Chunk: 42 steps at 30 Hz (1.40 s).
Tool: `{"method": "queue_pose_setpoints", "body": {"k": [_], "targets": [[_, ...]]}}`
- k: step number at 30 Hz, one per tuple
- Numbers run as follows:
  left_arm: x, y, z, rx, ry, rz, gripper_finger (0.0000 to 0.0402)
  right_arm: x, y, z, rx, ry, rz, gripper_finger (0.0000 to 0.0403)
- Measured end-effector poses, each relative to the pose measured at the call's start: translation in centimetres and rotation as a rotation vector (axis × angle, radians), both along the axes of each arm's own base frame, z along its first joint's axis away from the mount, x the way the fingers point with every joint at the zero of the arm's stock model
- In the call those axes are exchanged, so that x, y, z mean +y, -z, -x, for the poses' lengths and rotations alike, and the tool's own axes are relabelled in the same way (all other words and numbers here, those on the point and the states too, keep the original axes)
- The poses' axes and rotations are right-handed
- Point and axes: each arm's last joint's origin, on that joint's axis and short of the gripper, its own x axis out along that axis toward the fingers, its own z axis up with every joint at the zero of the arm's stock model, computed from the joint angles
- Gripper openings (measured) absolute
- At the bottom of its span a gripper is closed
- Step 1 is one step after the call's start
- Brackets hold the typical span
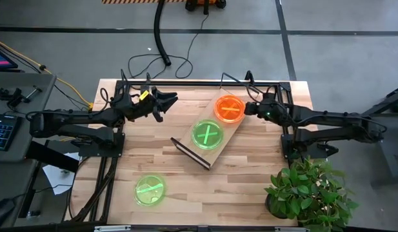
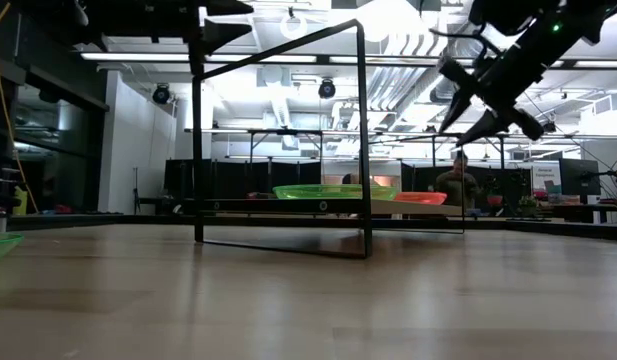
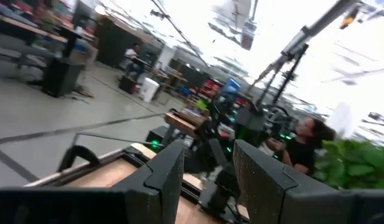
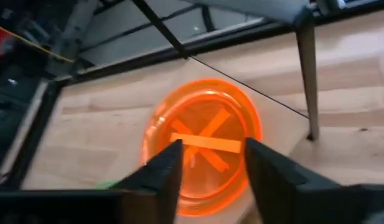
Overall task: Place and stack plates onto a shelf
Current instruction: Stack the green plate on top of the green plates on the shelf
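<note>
You had the shelf [image 1: 211,138] lying slantwise across the table [image 1: 250,187], with two plates on its board: an orange plate [image 1: 229,108] at the end away from its dark end edge, a green plate [image 1: 207,134] at the middle. A second green plate [image 1: 149,189] sat on the table well apart from the shelf, beyond that dark end edge and near the table's front.

Your right gripper [image 1: 248,108] hovered just beside the orange plate, its fingers spread apart and holding nothing. Your left gripper [image 1: 165,103] hung above the table on the shelf's other side, fingers likewise apart and empty.

A potted plant [image 1: 308,190] stood at the table's corner, clear of the shelf. The shelf's thin black wire frame [image 2: 358,140] rose around the board.

Only the low view showed you the board raised off the table with both plates on it, the right gripper above them, and a person seated beyond. The right wrist view showed you the orange plate between its fingers [image 4: 160,174], below them.
</note>
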Motion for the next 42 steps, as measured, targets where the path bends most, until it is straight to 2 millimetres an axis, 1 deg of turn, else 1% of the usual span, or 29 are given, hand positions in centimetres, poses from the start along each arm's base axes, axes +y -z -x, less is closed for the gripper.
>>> {"method": "queue_pose_setpoints", "body": {"k": [2,4,5,6,8,10,13,16,18,21,24,26,29,32,35,38,42], "targets": [[0.1,0.0,0.0,0.007,-0.045,-0.016,0.0131,0.0,0.6,-0.3,0.042,0.001,-0.020,0.0107],[0.2,0.0,0.1,0.017,-0.098,-0.038,0.0131,0.0,1.4,-0.8,0.090,-0.019,-0.044,0.0041],[0.3,0.0,0.1,0.020,-0.108,-0.046,0.0131,0.3,1.7,-1.1,0.106,-0.043,-0.055,0.0021],[0.3,0.0,0.1,0.021,-0.110,-0.047,0.0131,0.6,2.0,-1.5,0.119,-0.074,-0.065,0.0014],[0.2,0.0,0.1,0.020,-0.074,-0.041,0.0131,1.7,2.6,-2.3,0.137,-0.151,-0.083,0.0022],[0.0,0.1,0.0,0.023,0.012,-0.033,0.0131,3.0,2.8,-2.8,0.146,-0.229,-0.072,0.0021],[-0.6,0.3,-0.1,0.039,0.192,0.012,0.0131,4.9,2.4,-3.1,0.140,-0.357,-0.032,0.0004],[-1.3,0.2,0.1,0.089,0.402,0.093,0.0131,6.2,1.7,-2.6,0.108,-0.420,-0.005,0.0012],[-2.2,0.2,0.3,0.192,0.539,0.138,0.0131,6.6,1.0,-2.2,0.079,-0.421,0.025,0.0021],[-4.1,-0.1,0.8,0.425,0.668,0.147,0.0131,6.7,0.2,-1.5,0.042,-0.395,0.066,0.0027],[-6.1,-0.1,2.0,0.734,0.749,0.056,0.0131,6.5,-0.3,-0.9,0.018,-0.365,0.090,0.0027],[-7.5,-0.1,2.7,0.899,0.767,-0.034,0.0131,6.4,-0.5,-0.7,0.009,-0.349,0.097,0.0028],[-9.4,1.4,3.7,1.094,0.777,-0.132,0.0131,6.3,-0.7,-0.6,0.000,-0.342,0.098,0.0028],[-11.3,3.3,3.5,1.139,0.789,-0.208,0.0135,6.3,-0.7,-0.6,-0.001,-0.346,0.092,0.0028],[-13.2,5.7,2.7,1.134,0.837,-0.254,0.0144,6.3,-0.5,-0.6,0.006,-0.355,0.078,0.0028],[-14.5,8.0,1.9,1.177,0.862,-0.288,0.0154,6.3,-0.5,-0.5,0.012,-0.355,0.075,0.0028],[-15.3,10.7,0.9,1.279,0.834,-0.384,0.0165,6.3,-0.3,-0.4,0.031,-0.348,0.064,0.0028]]}}
